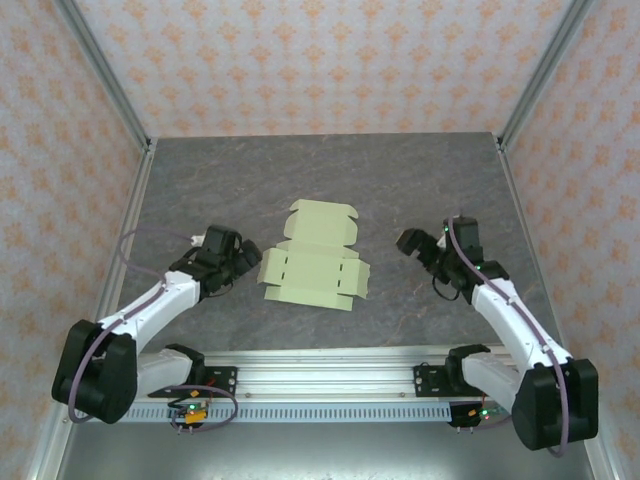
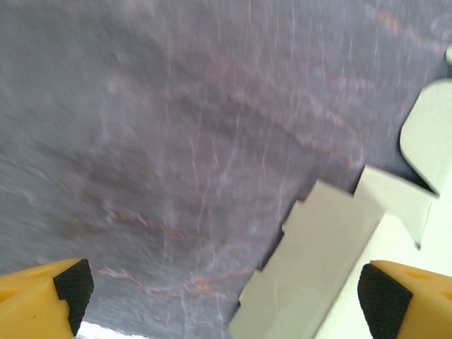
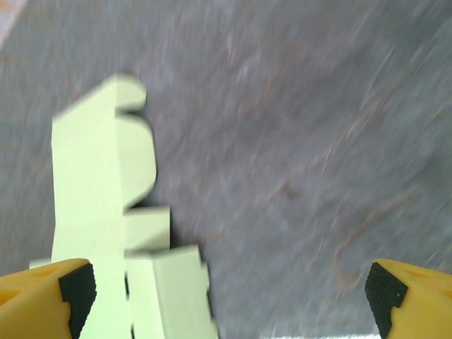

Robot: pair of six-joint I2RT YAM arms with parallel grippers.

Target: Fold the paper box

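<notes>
In the right wrist view the paper box at the lower left is smeared by blur, its tab outlines soft, and the bottom edge cuts it off. In the left wrist view it runs out at the lower right corner, and the table looks blurred.

A plain, unprinted pale yellow-green paper box lies at the centre of the frame. The table beneath it is dark grey, veined like stone with faint rust-pink streaks. Walls across the top and down both sides carry cream wallpaper with a repeating orange floral motif, edged by silver-grey metal posts. At lower left and lower right, the left arm and right arm are white with black joints. A purple cable trails by the left one. A silver rail crosses the bottom. In the wrist views, the fingers are bright yellow with black textured pads.
</notes>
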